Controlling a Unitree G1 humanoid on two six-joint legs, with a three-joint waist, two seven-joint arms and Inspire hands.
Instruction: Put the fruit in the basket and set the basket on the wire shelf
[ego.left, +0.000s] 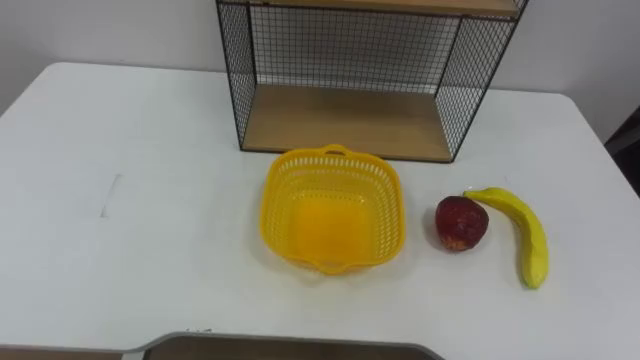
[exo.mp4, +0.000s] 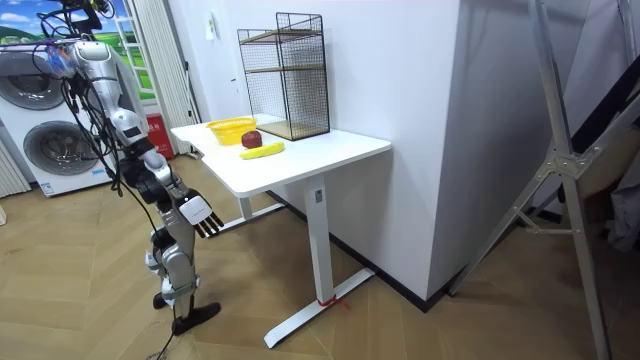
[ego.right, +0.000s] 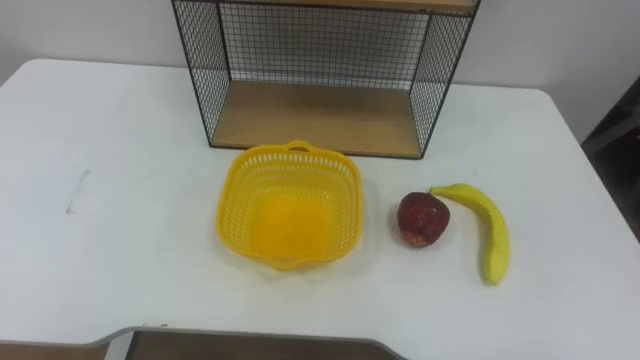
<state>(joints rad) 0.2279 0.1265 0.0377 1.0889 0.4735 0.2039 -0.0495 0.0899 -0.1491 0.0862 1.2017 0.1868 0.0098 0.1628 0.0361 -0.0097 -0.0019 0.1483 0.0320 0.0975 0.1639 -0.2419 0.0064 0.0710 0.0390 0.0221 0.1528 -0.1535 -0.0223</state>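
Observation:
An empty yellow plastic basket stands in the middle of the white table. To its right lies a red apple, and right of that a yellow banana, its stem end close to the apple. Behind the basket stands the black wire shelf with a wooden bottom board, bare. In the room view I stand at the table's long front side, facing it. My right hand hangs below the tabletop with straight fingers and holds nothing.
The shelf has a second wooden board higher up. A white wall runs behind the table. Washing machines stand behind me at the room view's left, and a metal stand at its right.

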